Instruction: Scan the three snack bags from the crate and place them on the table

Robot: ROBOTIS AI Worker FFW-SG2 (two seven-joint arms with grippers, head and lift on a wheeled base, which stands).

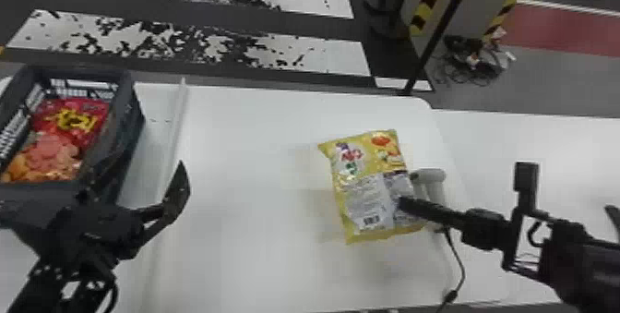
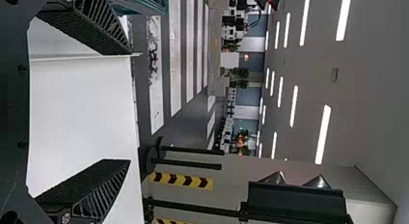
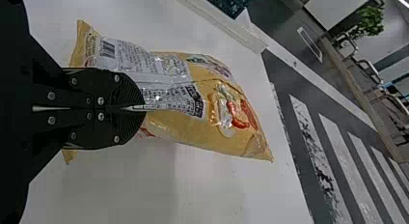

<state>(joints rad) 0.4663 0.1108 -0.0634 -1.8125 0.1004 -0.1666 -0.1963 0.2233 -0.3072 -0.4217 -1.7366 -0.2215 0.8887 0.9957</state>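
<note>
My right gripper (image 1: 406, 203) is shut on the yellow snack bag (image 1: 364, 155), whose back with the barcode faces the head camera. In the right wrist view the right gripper (image 3: 140, 108) pinches the silver and yellow bag (image 3: 193, 132) near one edge. A white scanner (image 1: 429, 176) is partly hidden behind the bag's right edge. My left gripper (image 1: 134, 206) stands open beside the crate (image 1: 131, 123) at the left; in the left wrist view the left gripper (image 2: 128, 108) has a wide gap between its fingers. A red bag (image 1: 92, 109) and an orange-pink bag (image 1: 50, 155) lie inside the crate.
The white table (image 1: 240, 150) stretches between crate and scanner, with a raised strip (image 1: 177, 118) running along it near the crate. A black cable (image 1: 459, 261) trails from the scanner to the front edge. Beyond the table stands a pillar with yellow-black stripes.
</note>
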